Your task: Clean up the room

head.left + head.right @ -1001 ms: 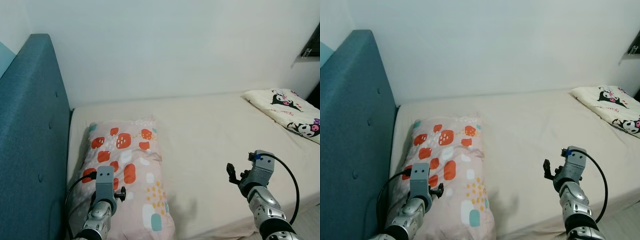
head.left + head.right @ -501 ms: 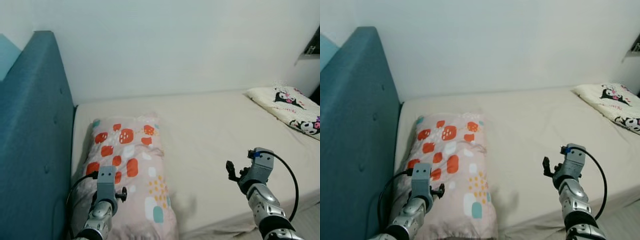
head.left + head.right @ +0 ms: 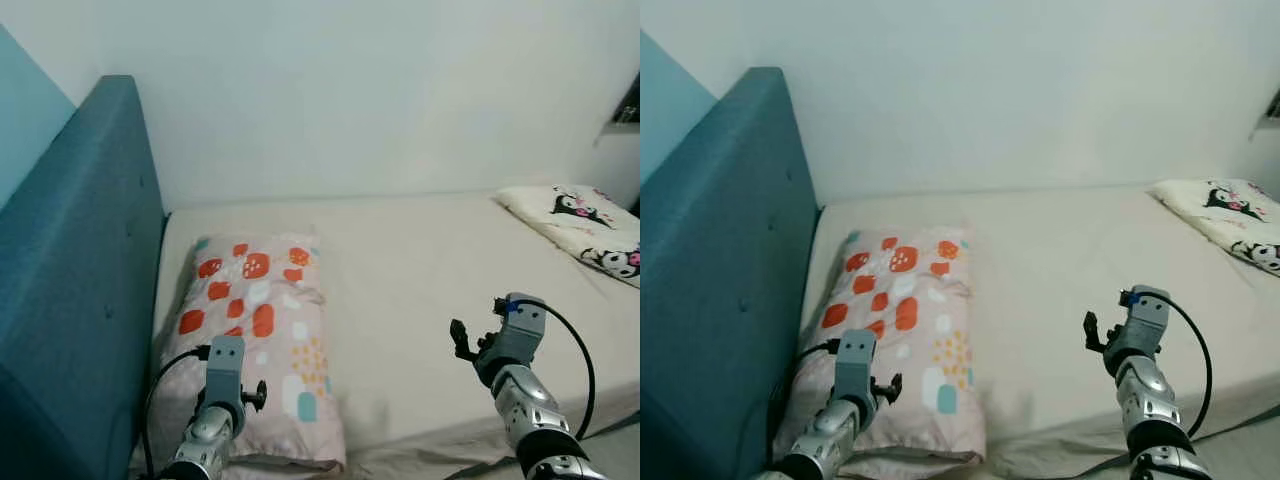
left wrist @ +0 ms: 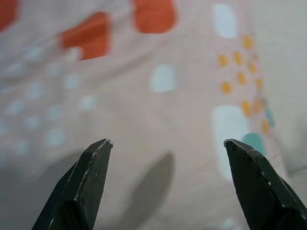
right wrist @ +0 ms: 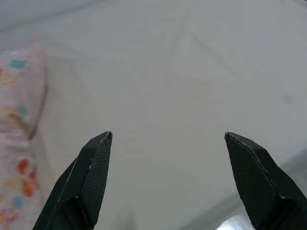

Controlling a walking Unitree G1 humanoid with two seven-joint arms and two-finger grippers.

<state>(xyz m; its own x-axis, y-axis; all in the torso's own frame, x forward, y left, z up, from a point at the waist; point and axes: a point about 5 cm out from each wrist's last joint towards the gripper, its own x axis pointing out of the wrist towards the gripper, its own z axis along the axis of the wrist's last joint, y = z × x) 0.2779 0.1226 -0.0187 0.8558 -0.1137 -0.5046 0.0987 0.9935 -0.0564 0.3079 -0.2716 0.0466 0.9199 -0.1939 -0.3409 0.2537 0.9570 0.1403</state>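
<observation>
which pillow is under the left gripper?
The pink pillow with orange patches, beside the headboard. The white cartoon pillow lies at the far end of the bed.

Soft even indoor light, faint shadows, blurred wrist-view backgrounds.

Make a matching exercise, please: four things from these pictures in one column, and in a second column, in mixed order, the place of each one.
Things
1. pink patterned pillow
2. cartoon-print pillow
3. teal headboard
4. right gripper

Places
A. held open above the bare part of the bed sheet
B. standing upright along the robot's left side of the bed
C. lying on the bed next to the headboard, with the open left gripper above it
D. at the far right end of the bed

Pairs: 1-C, 2-D, 3-B, 4-A
</observation>
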